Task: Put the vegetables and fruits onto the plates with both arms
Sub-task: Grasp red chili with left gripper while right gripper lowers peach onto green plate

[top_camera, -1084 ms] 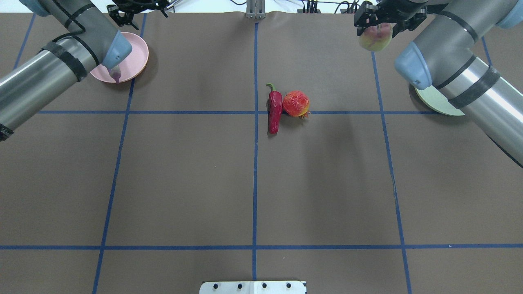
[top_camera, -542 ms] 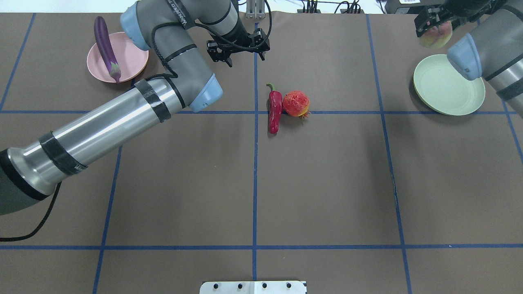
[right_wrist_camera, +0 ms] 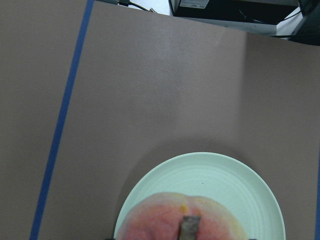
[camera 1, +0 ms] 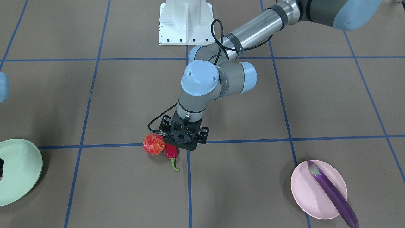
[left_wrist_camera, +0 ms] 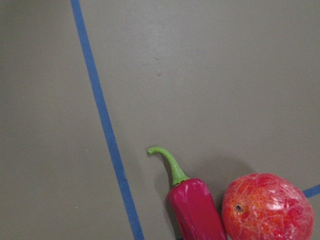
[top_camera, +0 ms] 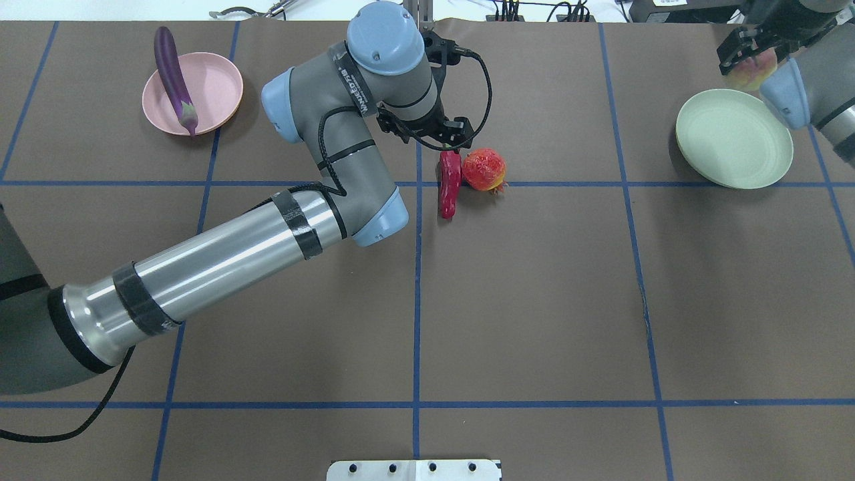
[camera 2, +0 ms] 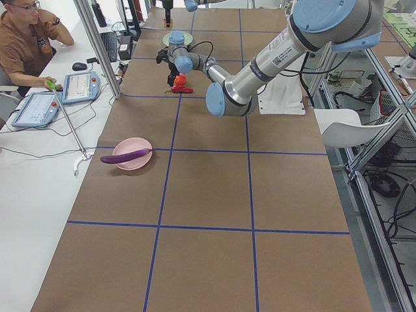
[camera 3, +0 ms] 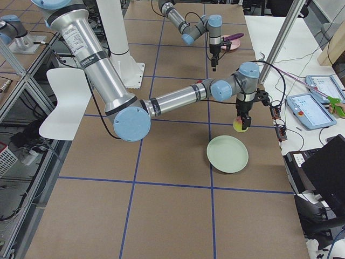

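The purple eggplant point(top_camera: 172, 77) lies across the pink plate point(top_camera: 214, 87) at the far left, its tip over the rim; it also shows in the front view point(camera 1: 332, 193). The red chili pepper point(top_camera: 449, 190) and the pomegranate point(top_camera: 483, 169) lie touching at the table's middle. My left gripper point(top_camera: 434, 137) hangs open and empty just above the chili's stem end; its wrist view shows the chili point(left_wrist_camera: 195, 210) and the pomegranate point(left_wrist_camera: 265, 207) below. My right gripper point(top_camera: 749, 60) is shut on the peach point(top_camera: 755, 70) above the far edge of the mint green plate point(top_camera: 731, 140).
The white mounting base point(camera 1: 185, 23) sits at the robot's side of the table. Blue tape lines point(top_camera: 417, 300) grid the brown cover. An operator point(camera 2: 26, 39) sits with tablets beside the far table edge. My left forearm point(top_camera: 220, 257) stretches over the left half.
My left arm left the eggplant on the pink plate and swung right to just above the chili. My right arm carried the peach rightward to the green plate.
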